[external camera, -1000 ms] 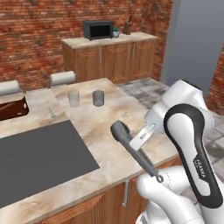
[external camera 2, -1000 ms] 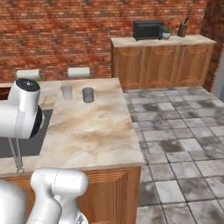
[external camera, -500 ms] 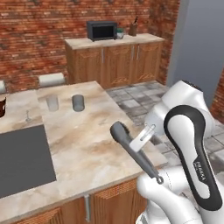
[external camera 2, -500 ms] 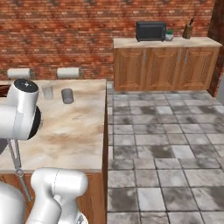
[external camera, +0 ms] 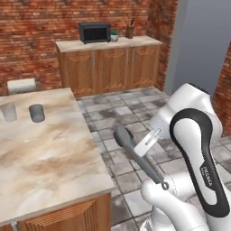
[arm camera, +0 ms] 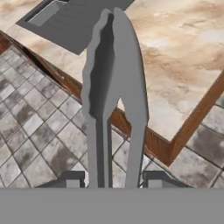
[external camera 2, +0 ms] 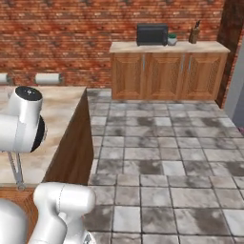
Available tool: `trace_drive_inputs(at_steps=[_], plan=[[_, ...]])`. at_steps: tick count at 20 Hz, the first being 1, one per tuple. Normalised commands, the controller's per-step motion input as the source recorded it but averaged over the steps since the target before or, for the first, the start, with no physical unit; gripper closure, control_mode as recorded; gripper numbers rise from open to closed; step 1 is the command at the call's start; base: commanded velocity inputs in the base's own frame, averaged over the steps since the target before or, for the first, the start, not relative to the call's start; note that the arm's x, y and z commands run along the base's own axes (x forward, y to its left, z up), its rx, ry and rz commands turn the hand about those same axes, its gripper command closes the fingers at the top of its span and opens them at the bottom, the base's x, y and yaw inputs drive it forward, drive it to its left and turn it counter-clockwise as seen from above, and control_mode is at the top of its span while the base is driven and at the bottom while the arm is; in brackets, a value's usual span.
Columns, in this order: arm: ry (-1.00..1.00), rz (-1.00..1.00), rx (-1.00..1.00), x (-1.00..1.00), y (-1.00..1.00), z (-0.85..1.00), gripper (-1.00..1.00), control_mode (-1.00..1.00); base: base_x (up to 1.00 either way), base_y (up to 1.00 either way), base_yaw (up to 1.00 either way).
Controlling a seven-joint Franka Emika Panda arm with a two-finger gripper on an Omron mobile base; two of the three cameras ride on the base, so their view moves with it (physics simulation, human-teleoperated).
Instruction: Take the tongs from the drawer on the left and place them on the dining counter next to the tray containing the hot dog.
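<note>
My gripper [arm camera: 113,183] is shut on the tongs [arm camera: 114,87], long dark grey metal arms that rise from between the two fingertips [arm camera: 72,179] in the hand view. In the left base view the tongs [external camera: 140,158] slant down to the right in front of the arm, held by the gripper [external camera: 151,139] over the tiled floor, off the corner of the dining counter [external camera: 49,149]. A thin end of the tongs [external camera 2: 17,174] hangs below the arm in the right base view, beside the dining counter [external camera 2: 57,109]. The drawer, the tray and the hot dog are out of view.
A clear glass [external camera: 8,111] and a dark grey cup [external camera: 37,113] stand at the counter's far end, with the back of a seat behind it. A flat dark grey panel [arm camera: 74,22] lies in the counter top. Wooden cabinets with a microwave [external camera: 94,32] line the brick wall beyond open tiled floor [external camera 2: 157,157].
Both base views have shifted: the base has driven right along the island, so the dark panel and the tray have slid out of the picture. The arm still holds the tongs the same way.
</note>
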Motion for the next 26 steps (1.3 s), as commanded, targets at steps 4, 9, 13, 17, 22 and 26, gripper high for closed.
trace_drive_inputs(at_steps=[4, 9, 13, 17, 22, 26], plan=[[0.00, 0.00, 0.00, 0.00, 0.00, 0.00, 1.00, 1.00, 0.59, -1.00, 0.18], [0.00, 0.00, 0.00, 0.00, 0.00, 0.00, 1.00, 1.00, 0.80, -0.99, 0.23], [0.00, 0.00, 0.00, 0.00, 0.00, 0.00, 1.00, 1.00, 0.84, -0.91, 0.23], [0.00, 0.00, 0.00, 0.00, 0.00, 0.00, 1.00, 1.00, 0.85, -0.86, 0.24], [0.00, 0.00, 0.00, 0.00, 0.00, 0.00, 1.00, 1.00, 0.79, -0.76, 0.31], [0.00, 0.00, 0.00, 0.00, 0.00, 0.00, 1.00, 1.00, 0.70, -0.58, 0.37]])
